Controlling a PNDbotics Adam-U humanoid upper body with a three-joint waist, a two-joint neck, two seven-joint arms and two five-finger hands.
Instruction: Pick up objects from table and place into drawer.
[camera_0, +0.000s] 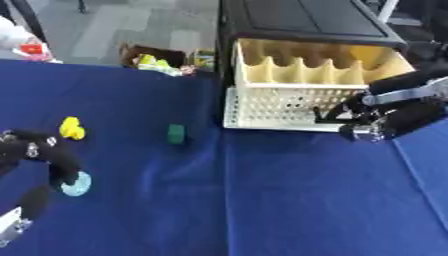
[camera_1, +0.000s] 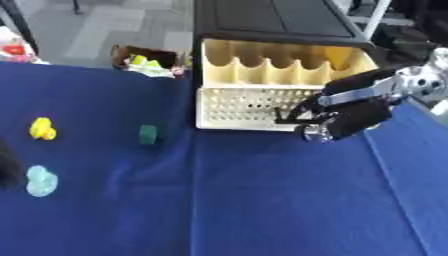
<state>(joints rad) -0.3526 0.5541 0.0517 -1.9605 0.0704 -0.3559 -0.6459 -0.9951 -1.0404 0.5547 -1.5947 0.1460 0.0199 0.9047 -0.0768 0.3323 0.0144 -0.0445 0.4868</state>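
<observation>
Three small objects lie on the blue bench (camera_0: 262, 200) in the left eye view: a yellow piece (camera_0: 72, 128), a green block (camera_0: 177, 134) near the middle, and a pale blue piece (camera_0: 76, 187) at the lower left. The left hand (camera_0: 44, 155) hangs over that pale blue piece with its dark fingers curled downward, well above it; it has not closed on the piece. So the step in hand reads as the right hand pulling open the drawer, well apart to the right, and the next move would call for drawing it further out. That drawer, a cream perforated basket, stands pulled out of a black cabinet (camera_0: 297, 20); scalloped dividers split its inside, and no object shows in the compartments. In the right eye view the right hand (camera_1: 337, 117) sits at the drawer's front right corner, fingers curled against the perforated wall, touching or just beside it, apparently pulling it open; nothing shows in its grasp. Here the left hand is almost out of view, and the pale blue piece lies bare on the cloth. Beyond the bench a small open box (camera_1: 144, 62) on the floor holds yellow-green bits.
</observation>
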